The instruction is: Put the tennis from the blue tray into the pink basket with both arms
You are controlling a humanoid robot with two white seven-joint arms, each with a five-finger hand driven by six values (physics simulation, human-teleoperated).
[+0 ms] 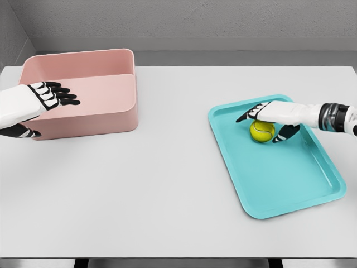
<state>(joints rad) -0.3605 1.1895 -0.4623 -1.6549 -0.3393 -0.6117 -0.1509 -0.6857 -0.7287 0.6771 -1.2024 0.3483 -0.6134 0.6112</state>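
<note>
A yellow-green tennis ball (262,132) lies in the far part of the blue tray (290,190), at the right of the table. My right hand (261,124) reaches in from the right and hovers over the ball. Its fingers stretch past the ball's far left side and its thumb hangs at the ball's right, not closed around it. The pink basket (106,114) stands at the far left and holds nothing. My left hand (56,97) is over the basket's left edge, fingers spread and pointing right, holding nothing.
The white table (167,184) spreads between basket and tray. Its front edge runs along the bottom of the view. A grey wall stands behind the table.
</note>
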